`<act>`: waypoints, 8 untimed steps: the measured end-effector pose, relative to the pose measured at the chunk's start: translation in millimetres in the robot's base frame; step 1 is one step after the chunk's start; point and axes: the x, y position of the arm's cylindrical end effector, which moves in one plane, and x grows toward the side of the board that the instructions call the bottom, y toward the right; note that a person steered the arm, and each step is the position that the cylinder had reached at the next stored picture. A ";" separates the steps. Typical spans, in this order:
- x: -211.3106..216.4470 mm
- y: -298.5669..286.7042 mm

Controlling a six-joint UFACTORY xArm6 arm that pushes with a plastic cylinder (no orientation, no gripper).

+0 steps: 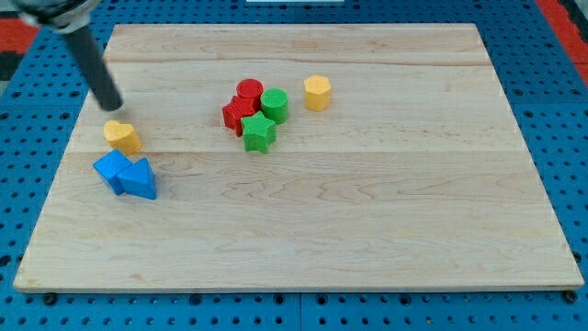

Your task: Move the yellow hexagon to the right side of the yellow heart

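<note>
The yellow hexagon (317, 92) sits on the wooden board in the upper middle, just right of a cluster of red and green blocks. The yellow heart (121, 136) lies far to the view's left. My tip (112, 106) is at the end of the dark rod, just above and slightly left of the yellow heart, far left of the hexagon. The rod slants up toward the view's top left corner.
A red cylinder (249, 90), a red star (237, 114), a green cylinder (274, 104) and a green star (259, 132) are bunched together left of the hexagon. Two blue blocks (126, 174) lie just below the heart. The board (367, 230) rests on a blue pegboard.
</note>
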 end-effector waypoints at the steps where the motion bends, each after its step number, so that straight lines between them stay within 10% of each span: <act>1: -10.7 91.8; 4: -81.0 236.2; 5: -31.5 301.2; 6: 24.8 316.8; 8: -24.0 275.6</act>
